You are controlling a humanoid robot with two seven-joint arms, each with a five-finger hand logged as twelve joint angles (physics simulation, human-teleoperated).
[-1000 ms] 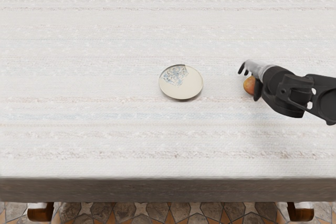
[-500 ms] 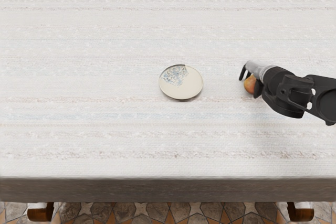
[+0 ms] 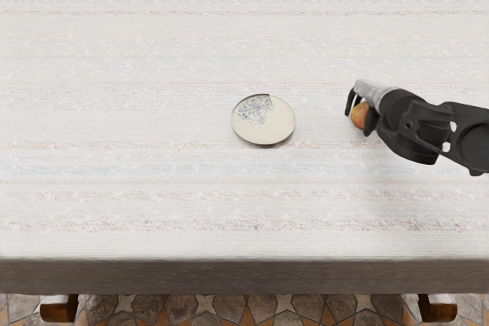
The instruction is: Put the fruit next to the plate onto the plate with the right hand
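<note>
Orange-red and small, the fruit (image 3: 358, 115) is sitting in the grip of the right hand (image 3: 367, 104), to the right of the plate (image 3: 263, 119) and well apart from it, with bare cloth lying between the two. The dark fingers (image 3: 351, 101) are curling over and around the fruit from above, so only its lower left part is showing, and from where I am standing I cannot tell whether it is resting on the cloth or hanging just clear of it. The black arm (image 3: 435, 131) is reaching in from the right edge, slanting up and to the left toward the fruit. The plate is lying flat near the middle of the table (image 3: 153, 188), round and cream, carrying a blue-grey pattern on its upper left part. A pale cloth with faint stripes is covering the whole tabletop.
</note>
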